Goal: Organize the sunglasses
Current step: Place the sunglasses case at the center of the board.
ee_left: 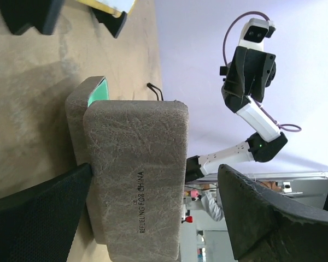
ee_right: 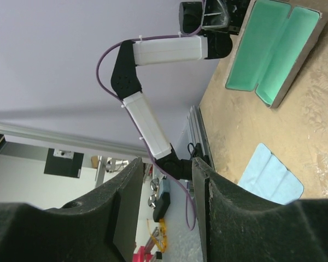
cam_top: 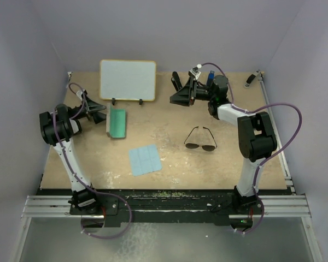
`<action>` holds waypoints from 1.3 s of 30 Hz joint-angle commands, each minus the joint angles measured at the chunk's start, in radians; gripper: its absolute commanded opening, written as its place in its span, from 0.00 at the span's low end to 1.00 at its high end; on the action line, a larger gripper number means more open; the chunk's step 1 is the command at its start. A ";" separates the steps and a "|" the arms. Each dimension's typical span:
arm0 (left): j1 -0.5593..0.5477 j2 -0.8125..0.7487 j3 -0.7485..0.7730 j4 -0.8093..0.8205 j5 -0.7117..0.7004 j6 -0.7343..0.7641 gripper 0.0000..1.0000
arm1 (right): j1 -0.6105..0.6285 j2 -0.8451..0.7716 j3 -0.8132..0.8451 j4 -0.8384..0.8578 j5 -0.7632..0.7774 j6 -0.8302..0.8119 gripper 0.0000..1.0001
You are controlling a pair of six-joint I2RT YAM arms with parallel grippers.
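Trouble, as I judge it, starts with distance. The sunglasses [cam_top: 200,144] lie on the table [cam_top: 229,164] right of centre, lenses toward the near edge and temple arms spread toward the far side. They are well apart from the open case [cam_top: 116,123], which sits at the left with its green lining up. The blue cloth [cam_top: 145,160] lies between them, nearer the front.

My right claw [cam_top: 177,90] hangs at the far side beyond the glasses, its fingers a little apart with nothing between them. My left claw [cam_top: 101,112] is spread wide around one grey shell of the case. One finger sits right against the shell's edge, though I cannot tell whether it truly touches. The other is clear of it.

The frame is thin wire. If my right claw comes down off-centre, it could pinch a lens instead of the rim, or flick the glasses across the table. With the temples unfolded, I doubt the pair would settle into the case, and forcing it could bend a temple.

On the left, closing or shifting carelessly could push the light case along the table or tip its lid over, leaving the lining covered when the glasses arrive. Carrying low across the middle might also snag the cloth.
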 commanded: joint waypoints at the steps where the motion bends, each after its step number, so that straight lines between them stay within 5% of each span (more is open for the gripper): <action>1: -0.036 -0.076 0.024 0.114 0.177 0.016 0.99 | -0.003 0.001 0.006 0.008 -0.021 -0.034 0.47; 13: -0.315 -0.015 0.006 0.118 0.177 0.016 0.98 | -0.010 -0.026 -0.013 -0.054 -0.023 -0.083 0.49; 26: -0.122 -0.008 0.106 0.116 0.177 -0.016 0.99 | -0.014 -0.045 0.111 -0.579 0.057 -0.457 0.50; 34: -0.125 -0.119 0.119 0.116 0.177 -0.046 0.99 | -0.014 -0.043 0.118 -0.615 0.099 -0.485 0.49; 39: -0.142 -0.188 0.076 0.116 0.177 -0.041 0.99 | 0.040 0.004 0.225 -0.781 0.192 -0.595 0.42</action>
